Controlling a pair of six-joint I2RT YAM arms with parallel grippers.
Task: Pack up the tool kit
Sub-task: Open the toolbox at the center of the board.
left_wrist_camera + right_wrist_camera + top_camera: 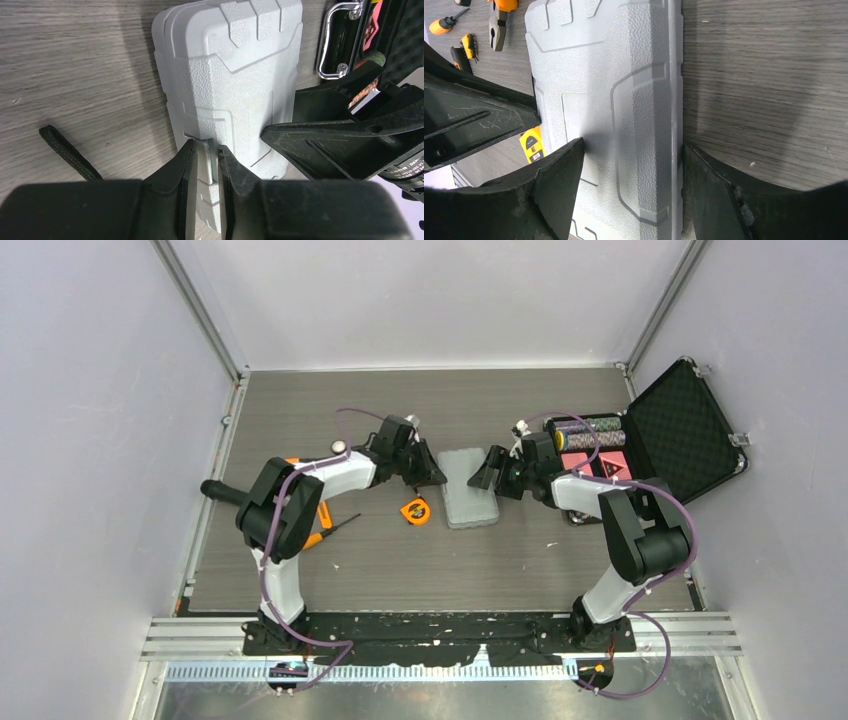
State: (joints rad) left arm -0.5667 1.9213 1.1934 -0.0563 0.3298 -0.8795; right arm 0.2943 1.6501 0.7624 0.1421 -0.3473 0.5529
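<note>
The tool kit's grey case point(468, 488) lies closed and flat at mid-table. My left gripper point(432, 472) is at its left edge. In the left wrist view its jaws point(206, 146) are pinched narrowly on a small latch tab point(205, 162) of the case point(230, 75). My right gripper point(490, 472) is at the case's right edge. Its open jaws point(631, 145) straddle that side of the lid point(614, 75). The orange tape measure point(415, 511) lies left of the case. Orange-and-black pliers point(500, 20) and screwdrivers point(444, 24) lie further left.
A larger black foam-lined case point(680, 430) stands open at the right with poker chips point(590, 430) in it, and its metal handle point(335, 40) is close to the grey case. A black strap point(70, 152) lies on the wood. Walls enclose the table on three sides.
</note>
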